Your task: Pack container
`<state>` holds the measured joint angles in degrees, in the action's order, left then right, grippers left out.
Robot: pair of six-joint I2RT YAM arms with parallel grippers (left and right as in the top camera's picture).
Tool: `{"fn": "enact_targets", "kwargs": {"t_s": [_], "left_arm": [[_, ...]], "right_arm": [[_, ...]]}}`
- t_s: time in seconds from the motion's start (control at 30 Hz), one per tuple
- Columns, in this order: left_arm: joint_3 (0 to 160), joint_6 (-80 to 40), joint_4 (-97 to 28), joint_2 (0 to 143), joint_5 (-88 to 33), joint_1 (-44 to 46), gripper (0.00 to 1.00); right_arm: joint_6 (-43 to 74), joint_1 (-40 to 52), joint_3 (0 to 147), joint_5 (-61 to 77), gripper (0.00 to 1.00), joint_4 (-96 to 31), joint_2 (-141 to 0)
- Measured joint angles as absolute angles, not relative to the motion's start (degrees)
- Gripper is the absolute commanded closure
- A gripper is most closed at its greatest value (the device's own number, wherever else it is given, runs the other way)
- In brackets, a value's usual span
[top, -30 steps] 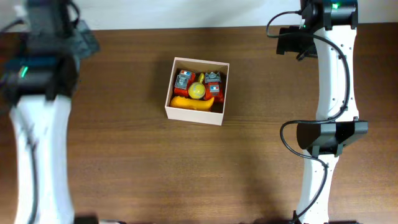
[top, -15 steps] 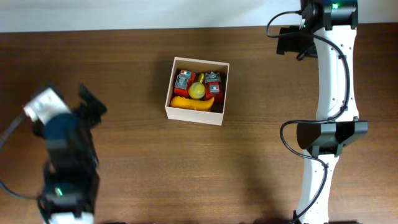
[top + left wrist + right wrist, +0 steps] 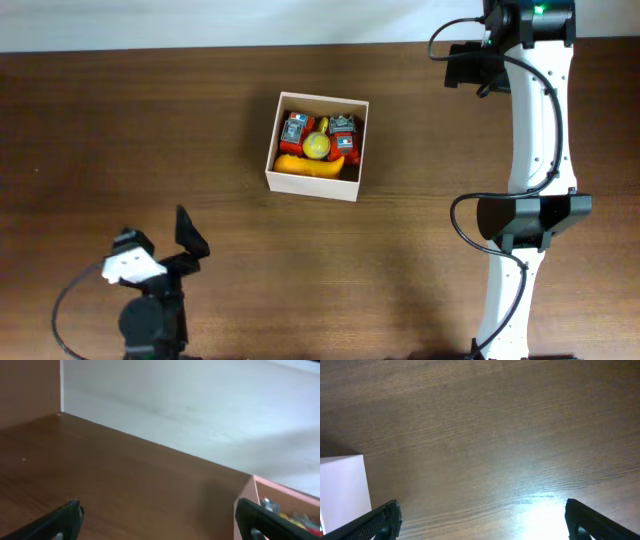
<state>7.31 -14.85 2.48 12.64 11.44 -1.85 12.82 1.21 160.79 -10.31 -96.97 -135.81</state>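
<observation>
Toward the middle of the desk (image 3: 200, 120), a little to the far side, the container (image 3: 311, 184) sits where it sat a second ago, open-topped. Packed inside are two red toys (image 3: 294, 130), with a yellow ball (image 3: 317, 146) between them and an orange banana-shaped toy (image 3: 305, 165) along the near wall. None of that has shifted.

What has changed is the left arm (image 3: 150, 320). A second ago it stood tall over the far-left part of the desk. Half a second ago it was already swinging down past the left edge. Now it is folded low at the near-left corner, well apart from the container. Its wrist camera looks across bare wood, with a corner of the container and a glimpse of coloured toys showing at the right. The left claw (image 3: 160, 521) gapes as wide as it goes, with nothing between its black fingers.

The right arm (image 3: 535, 120) has not budged, stretched up the right side with its head at the far edge. The right claw (image 3: 485, 521) is likewise spread fully, holding nothing, with only wood grain beneath it.
</observation>
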Motion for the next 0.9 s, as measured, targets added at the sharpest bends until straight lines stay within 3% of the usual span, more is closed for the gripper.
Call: {"fn": "enact_targets", "kwargs": {"t_s": [0.23, 0.47, 0.9], "left_arm": [[3.20, -14.31, 1.91, 8.10, 9.61, -1.85, 0.01], [2.35, -14.20, -6.72, 3.22, 9.32, -1.85, 0.01], [2.28, -12.82, -7.07, 0.89, 8.73, -2.24, 0.01]], "right_arm": [[12.84, 1.21, 160.79, -10.31, 0.01, -96.99, -135.81], [12.84, 1.21, 160.79, -10.31, 0.01, -96.99, -135.81], [12.80, 1.21, 160.79, -10.31, 0.01, -96.99, -135.81]]}}
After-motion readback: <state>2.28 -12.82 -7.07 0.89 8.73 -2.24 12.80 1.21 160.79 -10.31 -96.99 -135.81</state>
